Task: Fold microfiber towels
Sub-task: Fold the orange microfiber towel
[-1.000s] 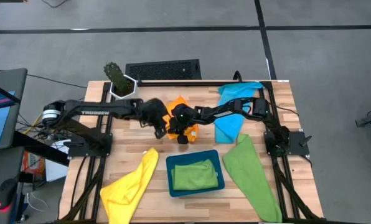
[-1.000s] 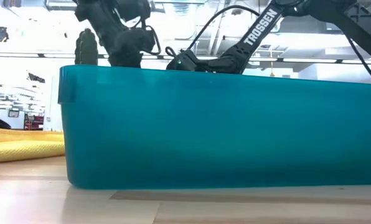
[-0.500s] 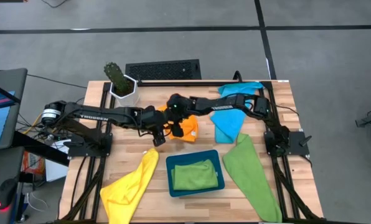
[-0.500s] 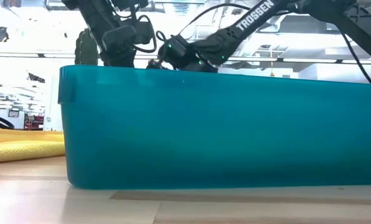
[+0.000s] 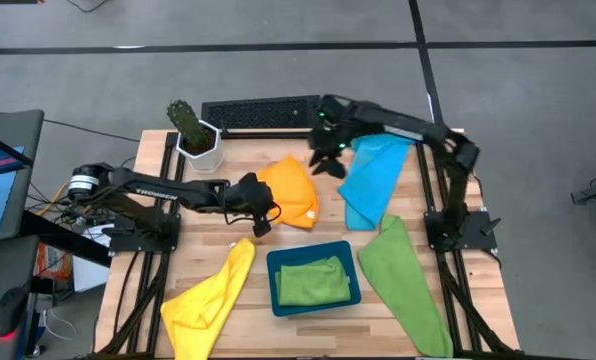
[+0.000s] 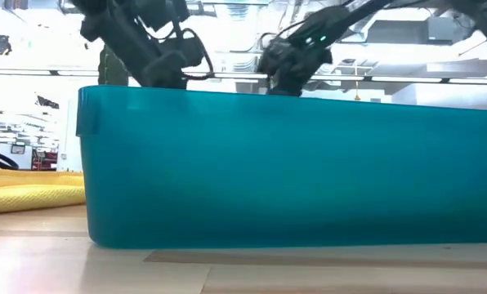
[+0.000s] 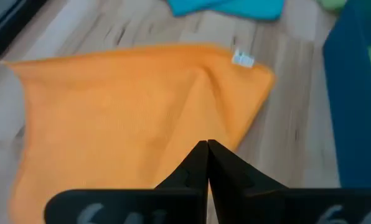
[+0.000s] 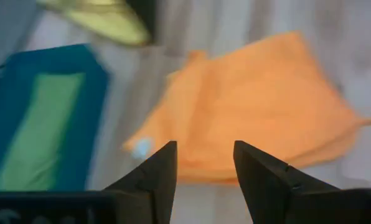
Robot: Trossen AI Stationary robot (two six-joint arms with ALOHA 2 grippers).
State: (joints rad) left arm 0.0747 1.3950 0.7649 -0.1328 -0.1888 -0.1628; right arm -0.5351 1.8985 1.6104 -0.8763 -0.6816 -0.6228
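Starting on the left side of the table, the yellow towel (image 5: pixel 208 298) is flopped loosely over the front left corner, not folded, probably just waiting its turn. Next over, the left gripper (image 5: pixel 262 220) hovers above the table by the near edge of the orange towel (image 5: pixel 290 196), fingers pinched together with nothing between them as far as I can see; the tips sit right at the cloth's edge in the wrist view, so my guess is it's there to pin or nudge the fold rather than carry anything. The orange towel itself lies on the wood mid-table, doubled over into a rough wedge with its little tag showing at one corner, so it looks about half folded. In front of it the teal tray (image 5: pixel 313 303) holds one green towel (image 5: pixel 313 281) already folded flat, which I'd say is the drop-off spot. Further right, the right gripper (image 5: pixel 326 160) hovers up by the back edge, fingers spread and empty, between the orange towel and the blue towel (image 5: pixel 370 180), which is still crumpled. Far right, the second green towel (image 5: pixel 406 285) sprawls unfolded toward the front corner.
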